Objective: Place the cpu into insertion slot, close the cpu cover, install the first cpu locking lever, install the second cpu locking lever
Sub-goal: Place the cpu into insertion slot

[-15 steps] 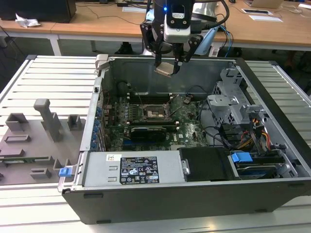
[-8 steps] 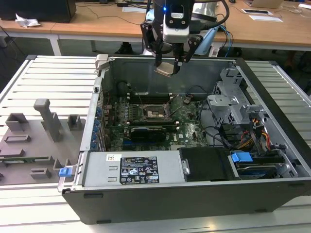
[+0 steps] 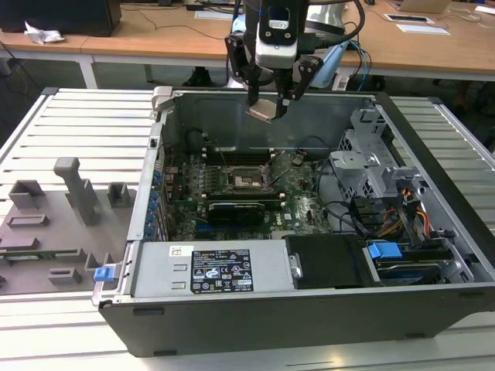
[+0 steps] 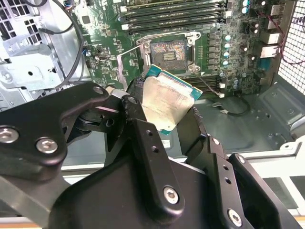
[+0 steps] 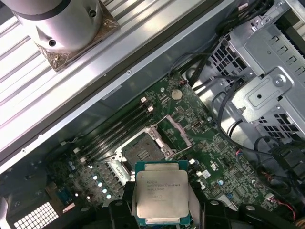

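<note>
Computer case [image 3: 309,309] with its side off lies on the slatted desk [image 3: 77,124], and the end effector [image 3: 267,104] hangs above its open top. It is closed on the cpu [image 3: 261,110], which it holds by two opposite edges, tilted, well above the green motherboard [image 3: 298,193].

From the exterior view the insertion slot [image 3: 249,176] is a small dark square low in the case, with a long black card [image 3: 240,210] lying just in front of it and a labelled power supply [image 3: 220,270] along the near wall. Grey fixture blocks [image 3: 69,209] stand on the desk at the exterior view's left.

In the second wrist view the black fingers [image 4: 138,119] are seen from behind, pressed to either side of the cpu [image 4: 167,100]. Its silver top and green edge show. Past it lies the insertion slot [image 4: 167,52], bare and uncovered. The cpu cover [image 4: 127,69] is swung open beside the slot, standing up from one side. Long memory slots [image 4: 176,14] run on the slot's other side.

In the first wrist view the cpu [image 5: 161,198] faces the camera squarely, its printed metal top plain to see, with the end effector [image 5: 161,212] gripping its sides. The insertion slot [image 5: 143,155] lies near it in the picture, and the raised cpu cover [image 5: 174,131] stands at the slot's edge. A perforated metal drive cage [image 5: 267,90] sits off to one side of the board.
</note>
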Robot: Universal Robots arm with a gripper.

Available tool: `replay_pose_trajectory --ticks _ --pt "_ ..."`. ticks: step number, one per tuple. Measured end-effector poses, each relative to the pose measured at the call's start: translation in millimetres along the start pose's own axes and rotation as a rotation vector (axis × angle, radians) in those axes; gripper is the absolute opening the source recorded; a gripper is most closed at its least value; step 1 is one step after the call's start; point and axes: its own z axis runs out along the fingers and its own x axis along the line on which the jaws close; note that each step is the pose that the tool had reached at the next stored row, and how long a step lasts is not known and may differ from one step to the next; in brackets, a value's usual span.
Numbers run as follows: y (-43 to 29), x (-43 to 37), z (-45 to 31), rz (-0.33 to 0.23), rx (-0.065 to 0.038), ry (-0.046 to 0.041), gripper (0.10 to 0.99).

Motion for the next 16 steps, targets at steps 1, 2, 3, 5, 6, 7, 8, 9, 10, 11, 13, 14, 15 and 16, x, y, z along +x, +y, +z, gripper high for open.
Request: replay_pose_trajectory --ticks 1,2,3,5,6,7,8,9,10,11,13,14,15,16 --pt "0.0 0.0 0.0 0.004 0.000 -0.0003 0.529" --pt "0.0 0.0 0.0 0.011 0.000 -0.0010 0.529" --pt "0.0 0.0 0.0 0.018 0.000 -0.0016 0.529" --pt "0.0 0.0 0.0 0.032 -0.001 -0.0028 0.529" --pt "0.0 0.0 0.0 0.040 -0.001 -0.0036 0.529" --pt "0.0 0.0 0.0 0.045 -0.001 -0.0041 0.529" --pt "0.0 0.0 0.0 0.051 -0.001 -0.0045 0.529" --pt "0.0 0.0 0.0 0.054 -0.001 -0.0049 0.529" --pt "0.0 0.0 0.0 0.057 -0.001 -0.0051 0.529" --pt "0.0 0.0 0.0 0.062 -0.001 -0.0055 0.529" --pt "0.0 0.0 0.0 0.070 -0.001 -0.0062 0.529" --pt "0.0 0.0 0.0 0.072 -0.001 -0.0065 0.529" --pt "0.0 0.0 0.0 0.079 -0.002 -0.0071 0.529" --pt "0.0 0.0 0.0 0.084 -0.002 -0.0076 0.529"
